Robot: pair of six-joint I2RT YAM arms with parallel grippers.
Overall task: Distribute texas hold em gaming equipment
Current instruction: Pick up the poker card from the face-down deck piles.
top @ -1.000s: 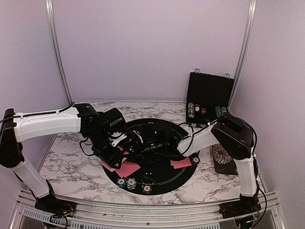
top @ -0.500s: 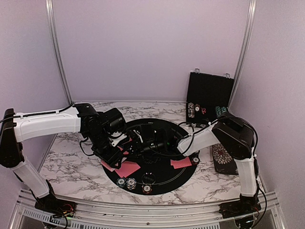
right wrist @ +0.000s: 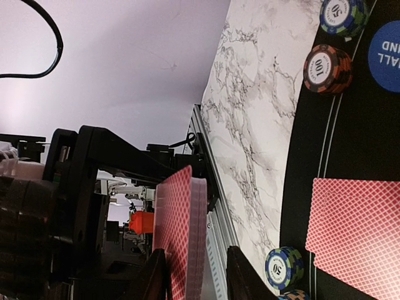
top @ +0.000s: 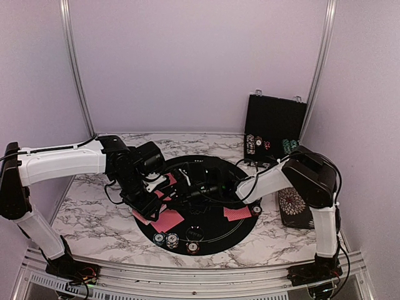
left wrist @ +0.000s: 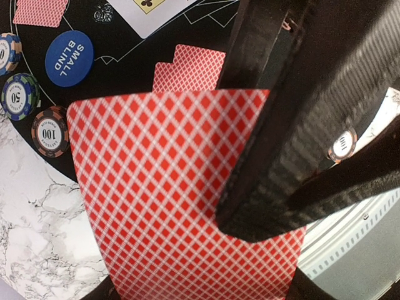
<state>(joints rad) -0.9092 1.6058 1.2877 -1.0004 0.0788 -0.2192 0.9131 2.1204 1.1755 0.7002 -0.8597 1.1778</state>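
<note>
The card deck (left wrist: 169, 187) is grasped by the left fingers (left wrist: 269, 156); the right fingers (right wrist: 239, 281) stand released around its edge.

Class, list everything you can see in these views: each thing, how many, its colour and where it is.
Table: one, white marble, under everything.
Mat: one, black, round, mid-table.
Chip case: one, black, standing open, back right.
Floral pad: one, black, right of mat.
Dealt cards: several, red-backed, in small groups on mat.
Face-up card: one, white, on mat.
Chips: several, striped, mat's near edge.
Small blind button: one, blue, beside chips.
Deck: one, red-backed, in left pincer.
Left pincer: one, black, shut on deck.
Right pincer: one, black, open, fingers flanking deck.
</note>
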